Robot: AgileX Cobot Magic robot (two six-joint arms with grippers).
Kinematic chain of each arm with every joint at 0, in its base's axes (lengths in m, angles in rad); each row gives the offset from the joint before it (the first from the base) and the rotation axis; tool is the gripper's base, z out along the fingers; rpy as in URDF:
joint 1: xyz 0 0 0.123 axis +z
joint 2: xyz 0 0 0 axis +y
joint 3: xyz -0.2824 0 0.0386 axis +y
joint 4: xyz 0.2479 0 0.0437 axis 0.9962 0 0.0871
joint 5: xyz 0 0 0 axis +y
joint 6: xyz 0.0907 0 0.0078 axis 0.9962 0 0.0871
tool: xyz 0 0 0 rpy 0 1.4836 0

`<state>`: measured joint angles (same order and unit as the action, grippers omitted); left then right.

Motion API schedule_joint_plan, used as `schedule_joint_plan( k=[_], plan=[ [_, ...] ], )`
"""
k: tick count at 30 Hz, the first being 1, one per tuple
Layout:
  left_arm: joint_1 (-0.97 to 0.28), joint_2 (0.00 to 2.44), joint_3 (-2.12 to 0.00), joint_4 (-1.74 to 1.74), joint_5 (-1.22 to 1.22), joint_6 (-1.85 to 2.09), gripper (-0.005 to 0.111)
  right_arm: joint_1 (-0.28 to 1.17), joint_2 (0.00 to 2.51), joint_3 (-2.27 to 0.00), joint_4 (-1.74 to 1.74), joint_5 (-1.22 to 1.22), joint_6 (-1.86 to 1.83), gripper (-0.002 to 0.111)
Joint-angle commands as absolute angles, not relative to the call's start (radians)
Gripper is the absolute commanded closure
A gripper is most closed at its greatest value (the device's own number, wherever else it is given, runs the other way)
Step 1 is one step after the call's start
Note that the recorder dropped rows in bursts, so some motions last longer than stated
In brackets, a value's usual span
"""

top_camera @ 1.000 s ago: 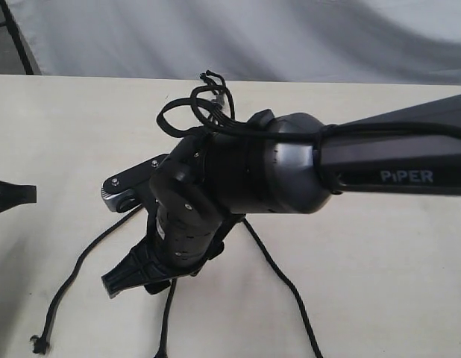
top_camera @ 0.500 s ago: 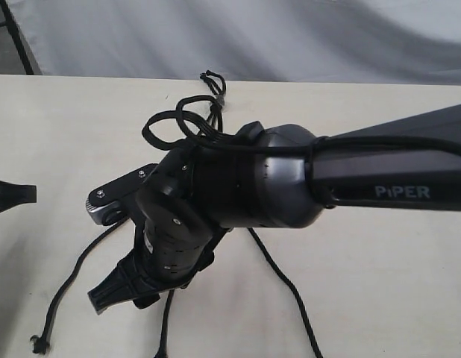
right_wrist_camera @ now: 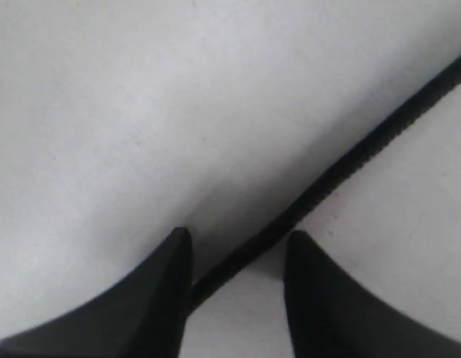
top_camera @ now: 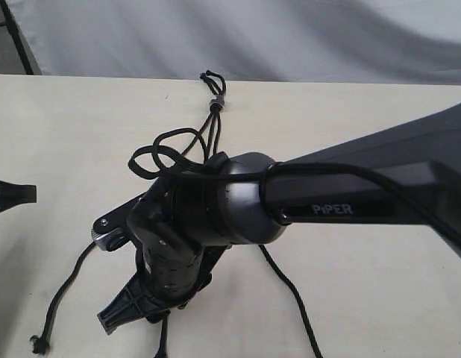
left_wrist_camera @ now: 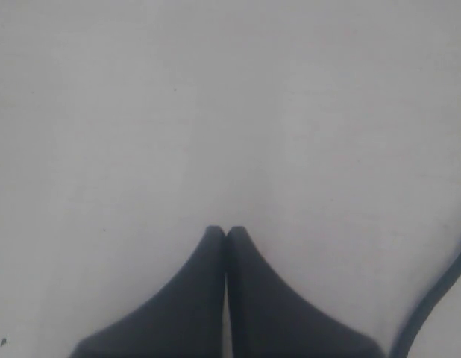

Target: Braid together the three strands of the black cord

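Observation:
The black cord lies on the pale table, with its short loops (top_camera: 210, 77) and grey band (top_camera: 214, 103) at the far end. Three strands fan out toward the near edge. The left strand (top_camera: 63, 291) ends in a knotted tip (top_camera: 38, 344). The middle strand (top_camera: 163, 339) and right strand (top_camera: 290, 287) come out from under the right arm. My right gripper (top_camera: 111, 319) (right_wrist_camera: 238, 237) is open, low over the table, and a strand (right_wrist_camera: 365, 149) runs slantwise between its fingers. My left gripper (top_camera: 18, 195) (left_wrist_camera: 225, 230) is shut on nothing, away from the cord.
The right arm's wrist (top_camera: 215, 209) hides the strands' middle stretch, and its own black cable loops (top_camera: 160, 149) sit beside the cord's upper part. A grey cloth backdrop (top_camera: 290, 37) hangs behind the table. A dark line (left_wrist_camera: 439, 298) crosses the left wrist view's corner.
The right arm has moved toward the near edge, uncovering more of the strands' upper part. Its gripper has dropped closer to the near edge. The left gripper stays still.

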<state>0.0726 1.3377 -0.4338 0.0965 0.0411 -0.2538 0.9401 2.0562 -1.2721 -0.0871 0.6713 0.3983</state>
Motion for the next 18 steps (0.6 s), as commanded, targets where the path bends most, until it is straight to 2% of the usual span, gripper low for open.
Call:
schedule_joint_plan(
  k=[1, 3, 8, 18],
  plan=[
    [0.072, 1.34, -0.44, 0.098, 0.032, -0.262, 0.107, 0.946, 2.084, -1.281, -0.089, 0.751, 0.362, 0.096],
    [0.072, 1.34, -0.44, 0.098, 0.032, -0.262, 0.107, 0.946, 2.084, -1.305, -0.103, 0.781, 0.357, 0.108],
    [0.072, 1.34, -0.44, 0.098, 0.032, -0.262, 0.107, 0.946, 2.075, -1.399, -0.129, 0.887, 0.309, 0.109],
    [0.072, 1.34, -0.44, 0.098, 0.03, -0.27, 0.107, 0.936, 1.934, -1.465, -0.47, 1.075, 0.424, 0.109]
  ],
)
